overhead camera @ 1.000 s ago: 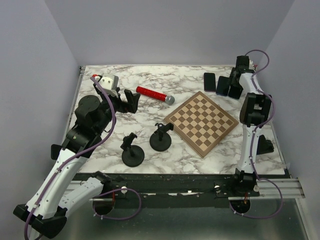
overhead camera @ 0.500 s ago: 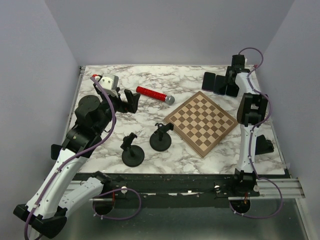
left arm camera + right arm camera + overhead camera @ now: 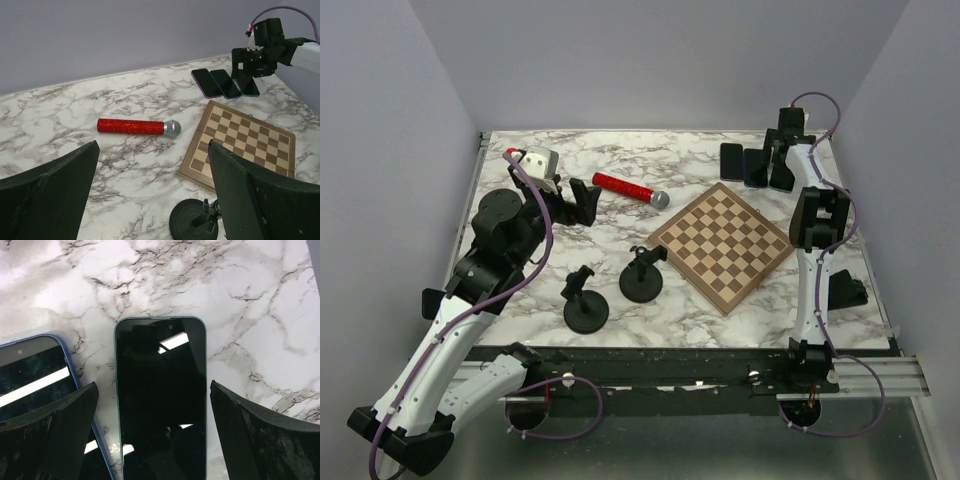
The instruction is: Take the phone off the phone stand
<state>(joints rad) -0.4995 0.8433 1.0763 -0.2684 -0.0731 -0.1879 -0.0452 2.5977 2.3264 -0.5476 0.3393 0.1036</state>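
The jaws of the right gripper (image 3: 157, 440) stand wide apart over a dark phone (image 3: 160, 390) that lies flat, screen up, on the marble bench (image 3: 620, 160) at its far right corner, neither jaw touching it (a second phone (image 3: 35, 375) with a blue rim lies just beside it). The jaws of the left gripper (image 3: 152, 195) are also wide and hold nothing, hanging above the bench near a red microphone (image 3: 137, 126). A chessboard (image 3: 245, 145) lies between the phones and two black stands (image 3: 586, 305) (image 3: 642, 275), which are well apart from the phones.
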